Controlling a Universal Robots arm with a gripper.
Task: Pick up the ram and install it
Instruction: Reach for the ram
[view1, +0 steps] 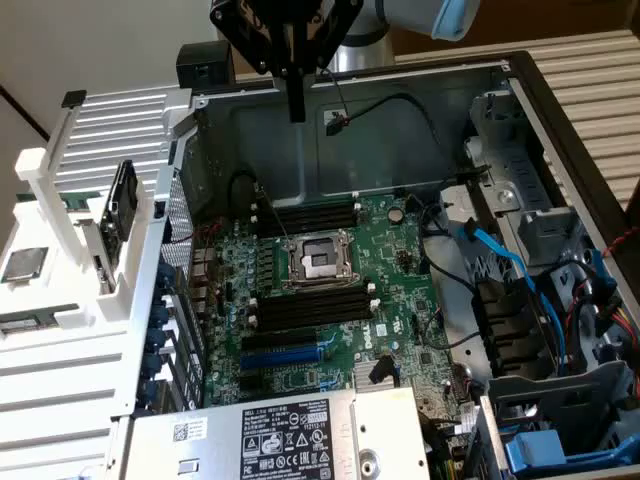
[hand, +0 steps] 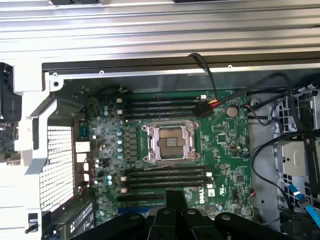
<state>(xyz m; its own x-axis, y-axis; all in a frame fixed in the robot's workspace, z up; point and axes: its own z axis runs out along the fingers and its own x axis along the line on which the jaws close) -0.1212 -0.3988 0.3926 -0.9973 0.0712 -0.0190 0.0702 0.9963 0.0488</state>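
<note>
One closed pincer (view1: 296, 108), one motherboard (view1: 402, 290)

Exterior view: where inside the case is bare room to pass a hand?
Bare: the grey case wall, between upper slots and drive cage; one thin cable crosses it. Crowded: cables on the exterior view's right, and the board itself.

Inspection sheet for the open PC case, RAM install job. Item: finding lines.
Surface: motherboard lies flat in the open case; CPU socket bare.
Job's things: memory slots on both sides of the socket look empty.
Clutter: loose black cables near the board and slots.
Grippers: gripper shut, high over the case, nothing visibly held.
Cables: blue cables at the exterior view's right, clear of the slots.
Surroundings: white rack at the exterior view's left; labelled power supply beside the board.
</note>
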